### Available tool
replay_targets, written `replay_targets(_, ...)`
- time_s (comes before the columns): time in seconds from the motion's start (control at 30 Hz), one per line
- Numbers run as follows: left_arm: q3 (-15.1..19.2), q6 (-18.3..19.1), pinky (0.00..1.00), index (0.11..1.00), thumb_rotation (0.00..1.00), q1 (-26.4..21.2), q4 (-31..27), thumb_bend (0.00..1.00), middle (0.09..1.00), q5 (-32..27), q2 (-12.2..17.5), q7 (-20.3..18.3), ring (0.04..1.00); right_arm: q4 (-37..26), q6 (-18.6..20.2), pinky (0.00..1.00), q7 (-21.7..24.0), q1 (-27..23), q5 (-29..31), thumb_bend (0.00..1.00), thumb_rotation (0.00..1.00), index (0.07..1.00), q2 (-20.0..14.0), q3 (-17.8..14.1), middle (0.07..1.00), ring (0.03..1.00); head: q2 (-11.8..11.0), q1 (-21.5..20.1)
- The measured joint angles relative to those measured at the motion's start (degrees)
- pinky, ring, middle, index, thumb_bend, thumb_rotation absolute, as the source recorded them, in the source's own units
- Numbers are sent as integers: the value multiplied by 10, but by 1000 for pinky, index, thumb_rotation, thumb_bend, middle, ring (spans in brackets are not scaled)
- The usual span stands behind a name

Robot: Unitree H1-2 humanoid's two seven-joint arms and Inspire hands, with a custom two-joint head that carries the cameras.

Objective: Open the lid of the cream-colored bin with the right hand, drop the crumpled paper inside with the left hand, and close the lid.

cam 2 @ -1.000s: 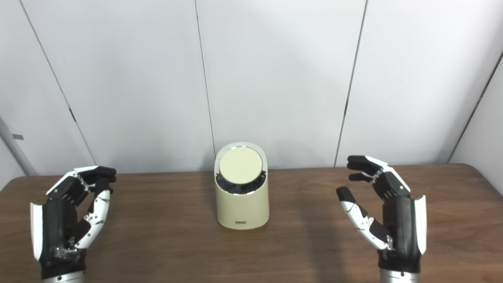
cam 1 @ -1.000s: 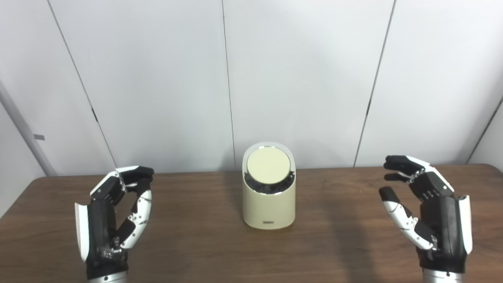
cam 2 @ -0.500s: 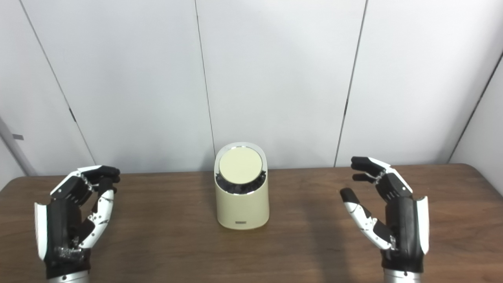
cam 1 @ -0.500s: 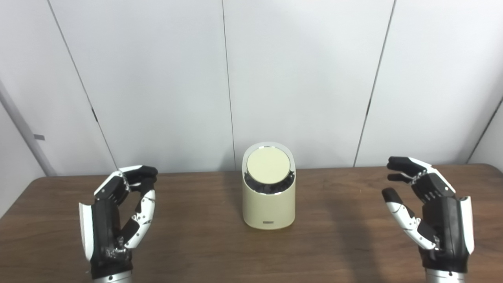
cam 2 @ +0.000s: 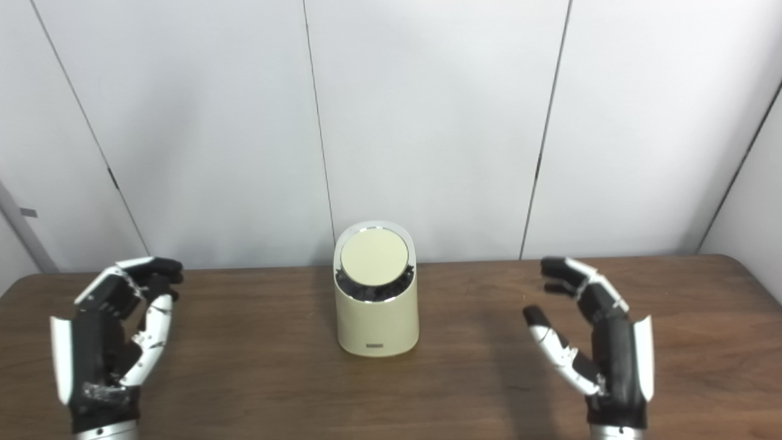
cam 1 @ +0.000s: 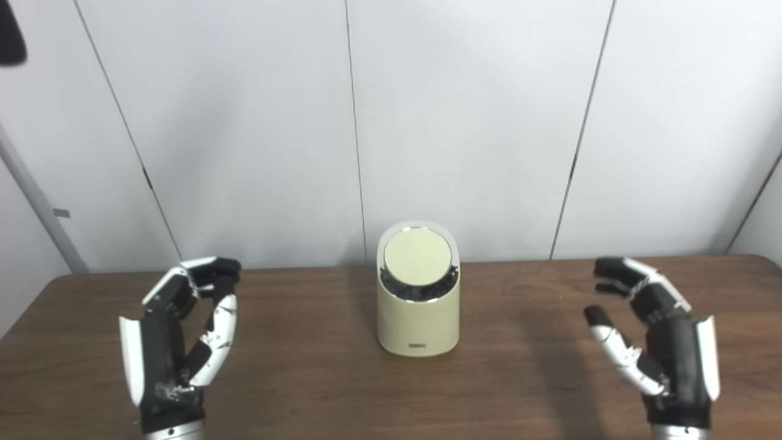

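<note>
Left eye view: cream bin, cylindrical, upright at centre of table; round lid tilted toward camera, seated in chrome-edged rim. Small label near base, unreadable. Dark blurred shape at top-left corner.

Right eye view: left hand empty, fingers curled toward thumb, not closed. Right hand spread, empty. Both well apart from bin.

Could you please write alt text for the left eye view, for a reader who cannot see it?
A cream bin with its round lid shut stands mid-table before a white panelled wall. The empty left hand and right hand are raised to either side, fingers apart. No crumpled paper shows.
</note>
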Motion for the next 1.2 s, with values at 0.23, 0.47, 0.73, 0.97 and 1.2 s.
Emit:
replay_targets(0.23, 13, -11, 503, 573, 255, 0, 99, 248, 612, -20, 13, 8, 591, 34, 3, 631, -7, 6, -10, 326, 412, 694, 0, -2, 714, 702, 3, -7)
replay_targets(0.47, 15, -25, 517, 588, 252, -3, 138, 265, 621, -29, 21, 12, 605, 45, 23, 628, -12, 2, -9, 341, 452, 687, 3, -1, 704, 691, 4, -8)
replay_targets(0.73, 15, -25, 540, 611, 183, 0, 186, 246, 641, -76, 20, 4, 628, 51, 70, 619, -16, 3, -9, 311, 348, 681, 11, -1, 697, 683, 10, -6)
replay_targets(0.97, 13, -30, 522, 601, 119, -4, 211, 239, 626, -91, 26, -1, 614, 68, 71, 600, -22, -4, -10, 285, 260, 673, 10, 1, 692, 675, 10, -6)
replay_targets(1.2, 9, -39, 544, 618, 175, -22, 239, 250, 650, -113, 38, -22, 641, 80, 100, 618, -24, -12, -14, 284, 254, 686, 8, 6, 706, 694, 10, -7)
